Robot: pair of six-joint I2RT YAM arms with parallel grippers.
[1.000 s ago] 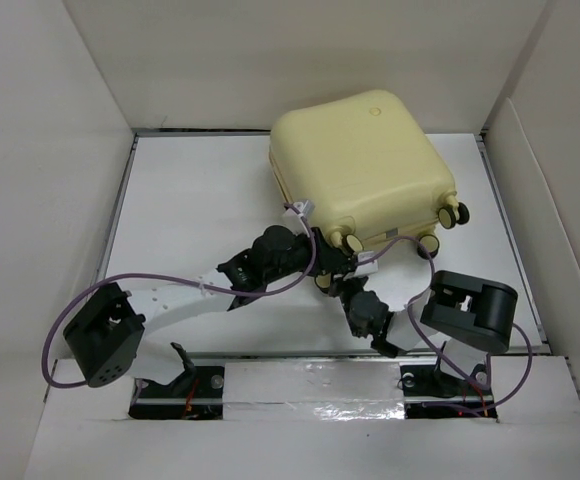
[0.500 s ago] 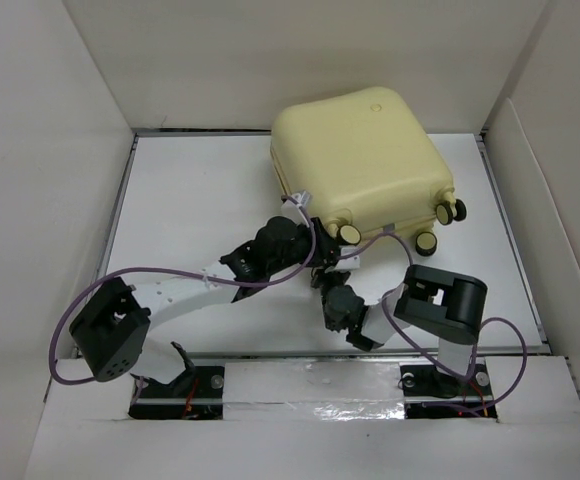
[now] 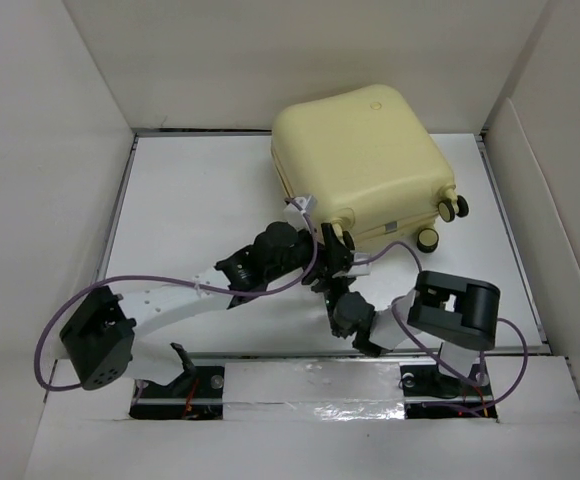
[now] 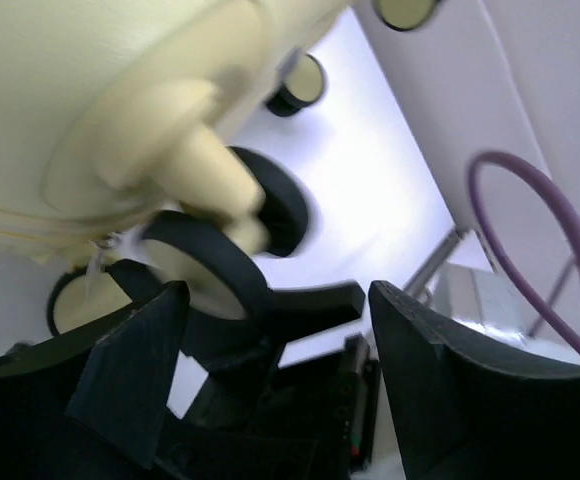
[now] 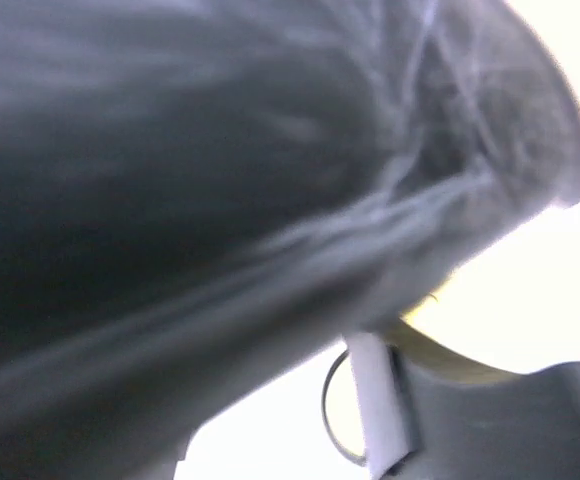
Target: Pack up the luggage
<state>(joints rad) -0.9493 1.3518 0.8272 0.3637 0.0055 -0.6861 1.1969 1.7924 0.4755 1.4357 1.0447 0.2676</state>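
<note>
The luggage (image 3: 360, 160), a pale-yellow hard-shell case, lies shut on the white table (image 3: 190, 200) with its caster wheels (image 3: 448, 207) facing right and front. My left gripper (image 3: 328, 250) sits at its near corner. In the left wrist view the left gripper (image 4: 278, 295) stands open, a black-and-cream caster (image 4: 210, 275) of the luggage (image 4: 70, 100) just ahead of the fingers. My right gripper (image 3: 338, 290) is just below the left one and partly hidden. The right wrist view is filled by a dark blur, with a white tag (image 5: 370, 410) and a strip of yellow shell (image 5: 570, 260).
Tall white walls (image 3: 40, 150) box the table in on three sides. Purple cables (image 3: 80, 300) loop off both arms. The right arm's elbow (image 3: 460, 310) stands close to the table's front right edge.
The left jaws have opened wide at the luggage's caster corner. Both arms have shifted a little, and the luggage has barely moved on the table.
</note>
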